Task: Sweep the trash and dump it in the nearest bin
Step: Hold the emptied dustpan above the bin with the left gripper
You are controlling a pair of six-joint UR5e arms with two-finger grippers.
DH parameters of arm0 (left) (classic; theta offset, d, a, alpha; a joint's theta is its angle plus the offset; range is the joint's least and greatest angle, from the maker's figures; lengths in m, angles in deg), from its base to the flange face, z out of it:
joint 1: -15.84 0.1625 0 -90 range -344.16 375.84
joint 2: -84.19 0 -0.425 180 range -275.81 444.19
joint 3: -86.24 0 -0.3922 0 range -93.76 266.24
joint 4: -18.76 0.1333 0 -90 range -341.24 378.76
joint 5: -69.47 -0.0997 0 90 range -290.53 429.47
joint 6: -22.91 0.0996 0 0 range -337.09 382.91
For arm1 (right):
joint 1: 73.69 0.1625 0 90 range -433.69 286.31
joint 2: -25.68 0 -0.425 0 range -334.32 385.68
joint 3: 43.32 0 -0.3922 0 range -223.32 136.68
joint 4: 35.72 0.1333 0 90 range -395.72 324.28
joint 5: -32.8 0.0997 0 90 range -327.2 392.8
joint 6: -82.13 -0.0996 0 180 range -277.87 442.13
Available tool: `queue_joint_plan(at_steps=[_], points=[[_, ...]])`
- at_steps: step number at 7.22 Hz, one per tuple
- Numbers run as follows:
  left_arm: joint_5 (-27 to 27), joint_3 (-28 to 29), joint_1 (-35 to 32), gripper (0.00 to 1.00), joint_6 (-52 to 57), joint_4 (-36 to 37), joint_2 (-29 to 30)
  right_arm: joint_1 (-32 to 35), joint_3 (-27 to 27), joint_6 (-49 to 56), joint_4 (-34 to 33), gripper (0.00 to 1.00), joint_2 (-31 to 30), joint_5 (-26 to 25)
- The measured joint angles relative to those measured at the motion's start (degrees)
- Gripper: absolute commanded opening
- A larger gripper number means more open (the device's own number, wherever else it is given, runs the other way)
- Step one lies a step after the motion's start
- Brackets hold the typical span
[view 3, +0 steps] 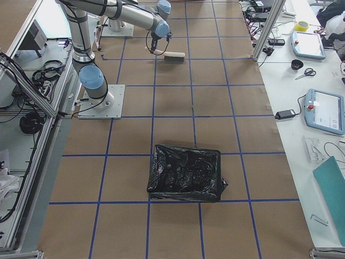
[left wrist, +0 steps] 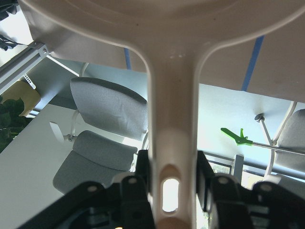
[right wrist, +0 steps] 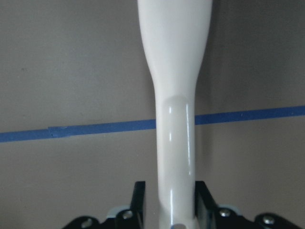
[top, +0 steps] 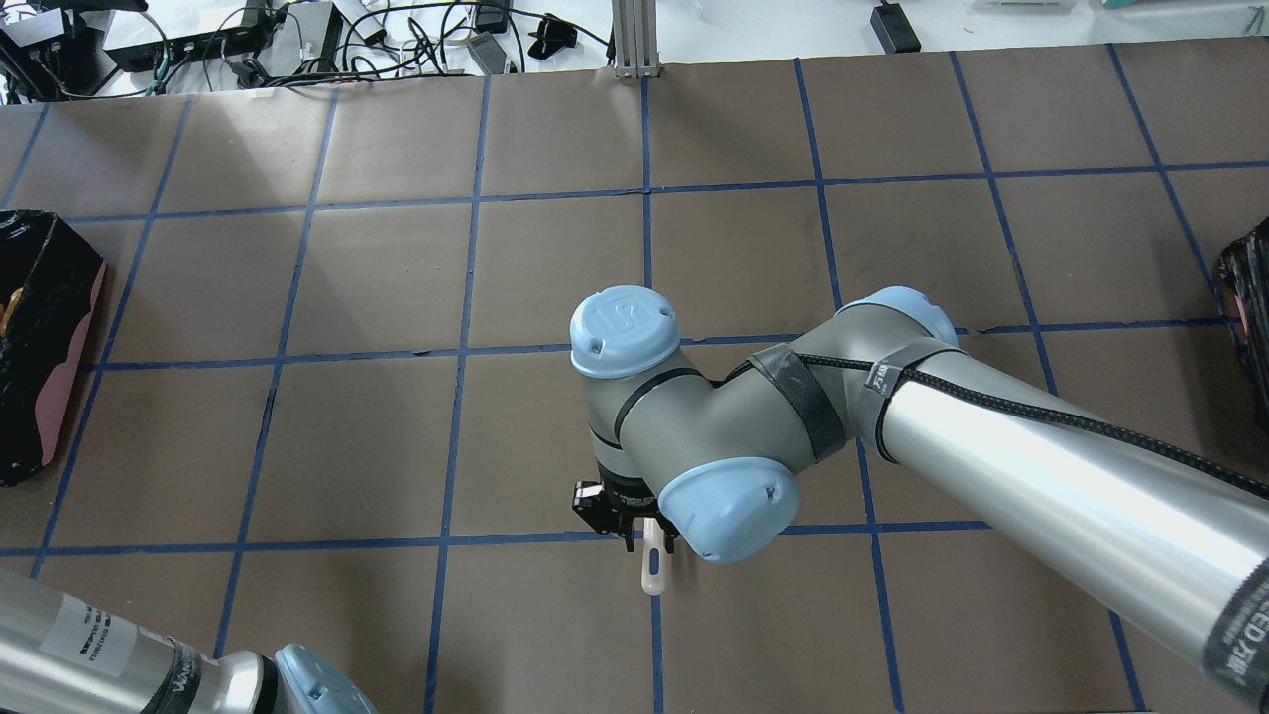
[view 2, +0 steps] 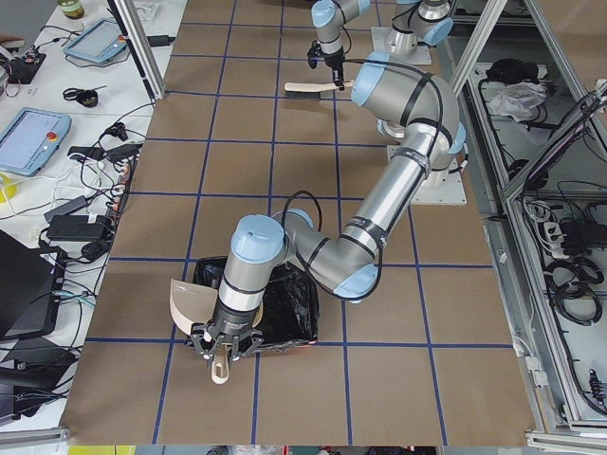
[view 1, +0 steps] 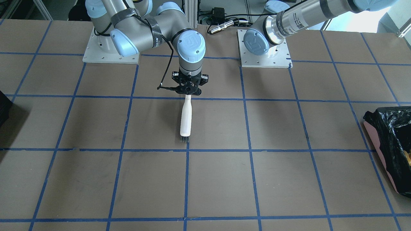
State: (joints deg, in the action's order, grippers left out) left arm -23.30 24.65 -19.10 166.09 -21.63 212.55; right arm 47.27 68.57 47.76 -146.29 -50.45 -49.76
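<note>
Dumping at the bin (view 2: 289, 305), our left gripper (left wrist: 170, 183) clamps the dustpan (left wrist: 162, 28) — right gripper (view 1: 189, 92) clamps the brush (view 1: 186, 119), held clear.

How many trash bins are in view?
2. The left bin sits at the robot's far left; the right bin sits at its far right. None seems hidden.

Bright, even lighting; soft shadows on table (view 1: 224, 179); window backlight washes out left wrist view; glare streak on brush handle (right wrist: 175, 143).
</note>
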Motion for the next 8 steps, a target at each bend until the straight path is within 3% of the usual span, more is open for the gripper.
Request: queue_joint_plan(at_steps=[2,5,8], points=[[-2.1,-0.2,-1.8,0.0,3.3,2.9,-1.1,0.0,0.0,0.0,-0.3,0.77,0.4,-0.8],[-4.4,-0.4,-4.2,0.0,5.8,5.4,-2.5,-0.2,-1.5,2.2,-2.5,0.95,-0.1,-5.3],[-7.9,-0.3,-12.1,0.0,-1.2,-4.6,-7.5,-2.9,-7.2,6.8,-0.2,0.99,-5.8,-6.6]])
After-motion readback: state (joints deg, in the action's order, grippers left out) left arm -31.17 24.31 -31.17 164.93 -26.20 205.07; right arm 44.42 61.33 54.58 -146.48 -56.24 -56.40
